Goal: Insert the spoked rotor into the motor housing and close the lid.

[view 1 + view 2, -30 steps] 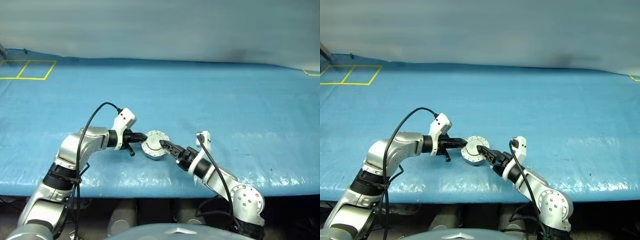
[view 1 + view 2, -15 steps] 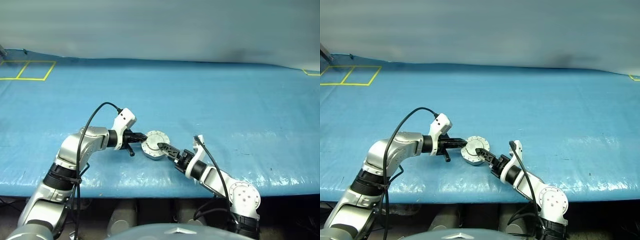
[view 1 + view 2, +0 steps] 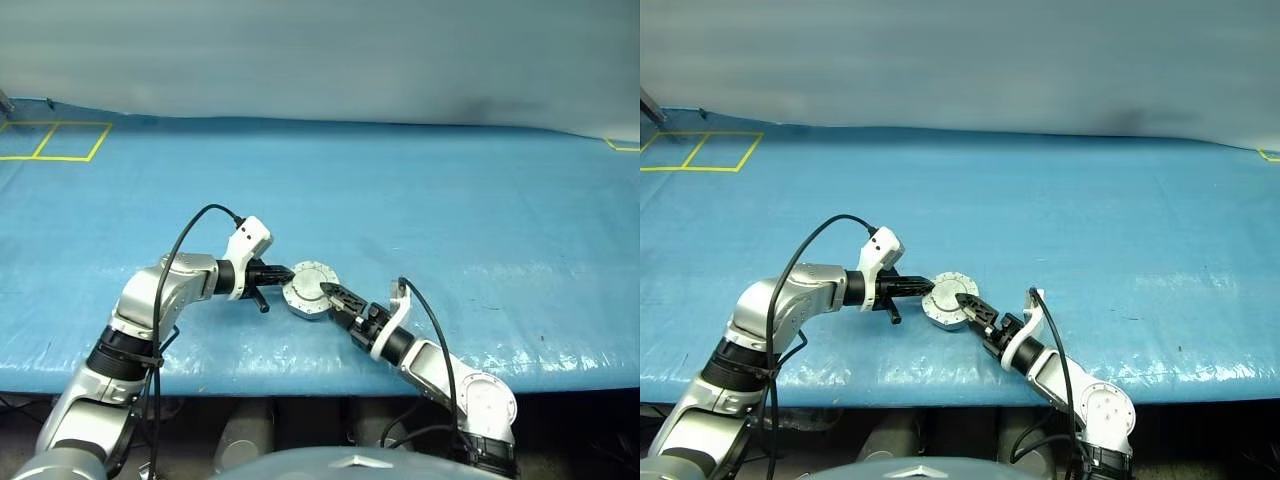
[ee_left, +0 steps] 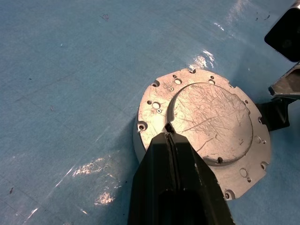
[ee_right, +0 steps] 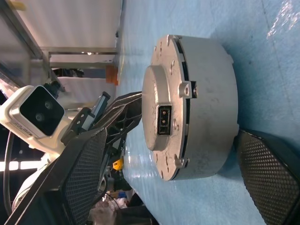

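Fingers of the left gripper point(image 4: 169, 136) are pressed together, tips resting on the lid point(image 4: 211, 119), which sits flat on the motor housing point(image 5: 206, 108) near the front edge of the blue table point(image 3: 450, 200). Right gripper point(image 5: 171, 168) stands wide open, one finger each side of the housing, gripping nothing. Closing step looks unfinished; rotor presumably inside. Next: close the right gripper to squeeze lid and housing together.

Blue tarp point(image 3: 450, 200) over table — yellow taped squares point(image 3: 55, 140) at far-left corner.

Bright, even overhead light, glare patches on the blue sheet point(image 3: 480, 200), sharp focus.
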{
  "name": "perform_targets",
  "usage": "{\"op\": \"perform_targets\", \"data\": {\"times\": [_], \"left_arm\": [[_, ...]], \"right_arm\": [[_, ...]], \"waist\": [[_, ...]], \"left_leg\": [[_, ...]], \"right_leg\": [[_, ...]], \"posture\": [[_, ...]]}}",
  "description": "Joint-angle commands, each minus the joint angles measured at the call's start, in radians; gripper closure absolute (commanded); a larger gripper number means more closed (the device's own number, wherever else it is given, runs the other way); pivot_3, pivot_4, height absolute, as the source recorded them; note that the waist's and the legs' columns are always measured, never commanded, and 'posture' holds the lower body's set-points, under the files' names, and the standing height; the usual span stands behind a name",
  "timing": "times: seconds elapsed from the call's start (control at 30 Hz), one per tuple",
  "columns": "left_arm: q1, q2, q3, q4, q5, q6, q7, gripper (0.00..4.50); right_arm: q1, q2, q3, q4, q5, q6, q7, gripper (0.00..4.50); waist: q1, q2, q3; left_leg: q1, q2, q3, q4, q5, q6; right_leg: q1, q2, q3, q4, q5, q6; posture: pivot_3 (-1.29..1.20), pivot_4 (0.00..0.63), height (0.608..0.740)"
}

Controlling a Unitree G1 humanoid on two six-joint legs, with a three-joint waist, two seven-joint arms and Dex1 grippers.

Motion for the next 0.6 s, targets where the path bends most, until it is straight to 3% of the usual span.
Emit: {"op": "perform_targets", "data": {"times": [0.03, 0.33, 0.6], "left_arm": [[0.018, -0.007, -0.047, 0.012, 0.006, 0.022, -0.011, 4.50], [0.019, -0.007, -0.045, 0.011, 0.010, 0.026, -0.014, 4.50], [0.022, -0.009, -0.046, 0.010, 0.012, 0.026, -0.016, 4.50]], "right_arm": [[0.019, -0.014, 0.032, 0.017, 0.009, 0.009, 0.003, 0.44], [0.028, -0.033, 0.048, 0.036, -0.009, -0.027, 0.012, 3.27], [0.037, -0.010, 0.056, 0.027, -0.030, -0.084, 0.023, 3.32]], "waist": [[0.000, 0.000, 0.000], [-0.002, 0.000, 0.000], [-0.004, 0.000, 0.000]], "left_leg": [[0.000, 0.000, 0.000, 0.000, 0.000, 0.000], [0.000, 0.000, 0.000, 0.000, 0.000, 0.000], [0.000, 0.000, 0.000, 0.000, 0.000, 0.000]], "right_leg": [[0.000, 0.000, 0.000, 0.000, 0.000, 0.000], [0.000, 0.000, 0.000, 0.000, 0.000, 0.000], [0.000, 0.000, 0.000, 0.000, 0.000, 0.000]], "posture": [[0.00, 0.150, 0.740], [0.00, 0.150, 0.740], [0.00, 0.150, 0.740]]}}
